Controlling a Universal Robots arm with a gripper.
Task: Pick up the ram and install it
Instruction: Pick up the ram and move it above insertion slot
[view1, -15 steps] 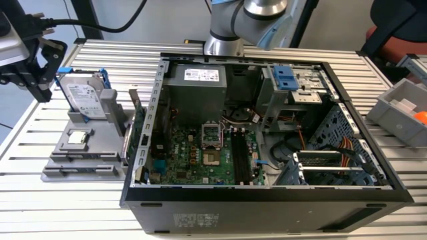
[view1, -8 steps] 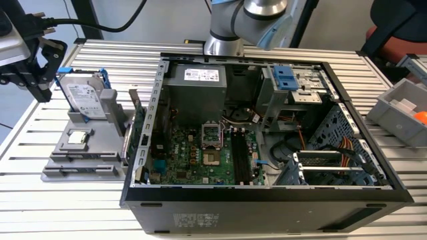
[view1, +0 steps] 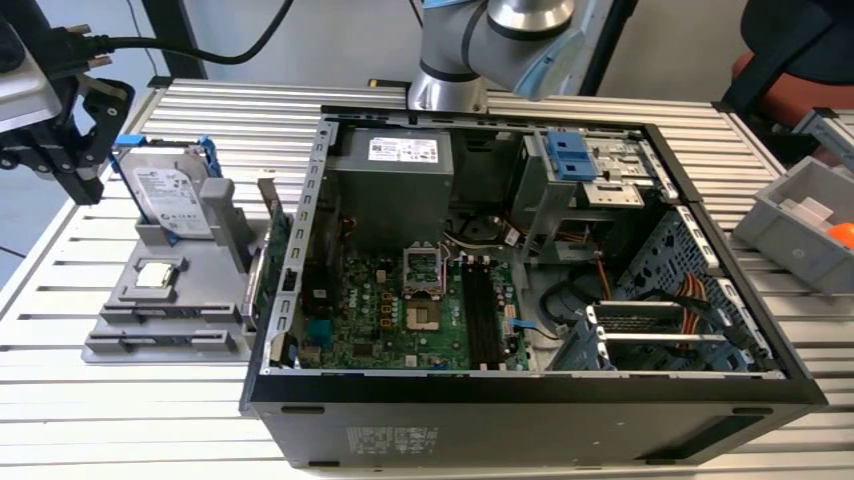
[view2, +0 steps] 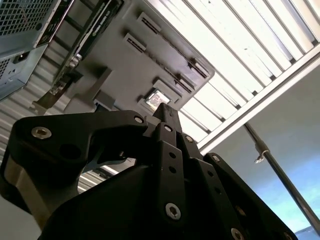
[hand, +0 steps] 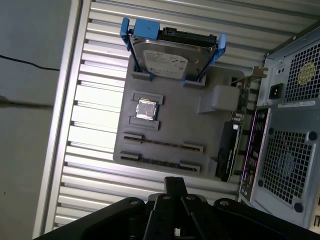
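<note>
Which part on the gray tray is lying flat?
The small shiny square chip lies flat on the tray. The hard drive and the long card both stand on edge.

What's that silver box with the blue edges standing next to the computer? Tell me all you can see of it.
It is a hard drive: a flat silver metal slab with a pale label on its face, clipped into a blue plastic frame. It stands upright on edge in a slot of the grey holder, to the exterior view's left of the open computer case. Nothing else seems to touch it.
</note>
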